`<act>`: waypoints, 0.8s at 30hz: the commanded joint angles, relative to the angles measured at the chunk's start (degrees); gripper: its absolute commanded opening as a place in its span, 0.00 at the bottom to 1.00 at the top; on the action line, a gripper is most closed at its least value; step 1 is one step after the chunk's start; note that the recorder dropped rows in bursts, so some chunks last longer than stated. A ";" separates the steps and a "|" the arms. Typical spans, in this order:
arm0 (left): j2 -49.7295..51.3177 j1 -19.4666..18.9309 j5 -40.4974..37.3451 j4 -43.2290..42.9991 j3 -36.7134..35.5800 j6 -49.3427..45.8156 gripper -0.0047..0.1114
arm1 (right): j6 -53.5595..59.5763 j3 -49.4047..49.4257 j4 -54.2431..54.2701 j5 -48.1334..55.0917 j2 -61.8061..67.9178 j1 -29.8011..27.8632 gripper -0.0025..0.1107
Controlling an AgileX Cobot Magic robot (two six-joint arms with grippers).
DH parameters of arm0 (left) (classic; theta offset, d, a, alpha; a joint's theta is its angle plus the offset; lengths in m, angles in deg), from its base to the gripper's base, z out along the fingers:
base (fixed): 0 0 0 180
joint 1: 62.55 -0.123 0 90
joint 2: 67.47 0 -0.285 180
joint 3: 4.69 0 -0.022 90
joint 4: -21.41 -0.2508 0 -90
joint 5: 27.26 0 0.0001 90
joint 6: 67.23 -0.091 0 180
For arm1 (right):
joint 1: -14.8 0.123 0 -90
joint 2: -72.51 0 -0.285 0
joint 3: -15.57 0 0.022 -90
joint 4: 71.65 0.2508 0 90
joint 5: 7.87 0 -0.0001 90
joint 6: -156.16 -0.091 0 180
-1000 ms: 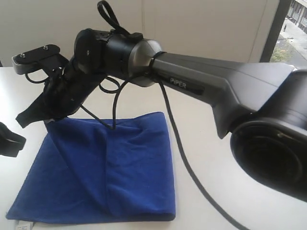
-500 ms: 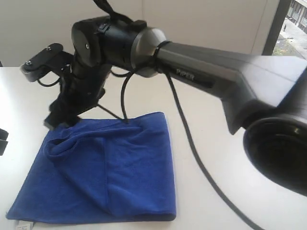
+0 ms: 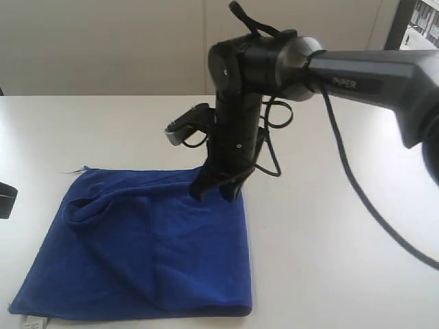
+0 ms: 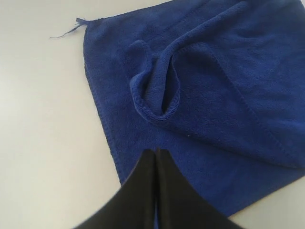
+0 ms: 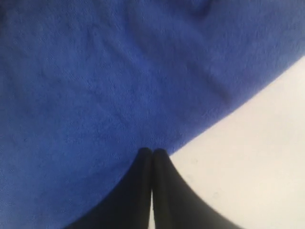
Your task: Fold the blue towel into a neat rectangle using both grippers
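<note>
Edges: blue towel lies folded and flat on the white table, with a raised wrinkle near its 10 o'clock corner. Bare table lies wide at 3 o'clock.
Room: pale wall; window at 1 o'clock.
Right gripper: points down over the towel's 1 o'clock corner, jaws pressed together, empty.
Left gripper: clenched, empty, by the towel's 9 o'clock side.
</note>
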 commanded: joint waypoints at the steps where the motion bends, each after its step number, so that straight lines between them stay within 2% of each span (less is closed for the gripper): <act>1: -0.28 -0.06 -0.95 1.45 -0.13 0.14 0.04 | 0.88 11.17 1.63 -5.23 -7.98 -2.66 0.02; 7: -0.28 0.05 -0.96 5.80 -0.13 -3.27 0.04 | 4.23 26.29 1.69 -16.62 -22.63 -6.22 0.02; 11: -0.28 0.05 -1.63 11.50 -0.13 -9.17 0.04 | 18.30 32.82 15.60 -24.07 -26.89 -5.21 0.02; 14: -0.28 0.05 -3.68 19.32 -0.13 -17.83 0.04 | 25.64 36.05 24.65 -30.71 -25.43 -3.86 0.02; 16: -0.28 0.05 -5.52 20.77 -0.13 -21.53 0.04 | 26.37 37.11 28.00 -35.29 -23.18 -3.17 0.02; 24: -0.28 0.05 -6.38 22.74 -0.13 -21.82 0.04 | 27.77 36.43 28.79 -44.77 -13.00 0.79 0.02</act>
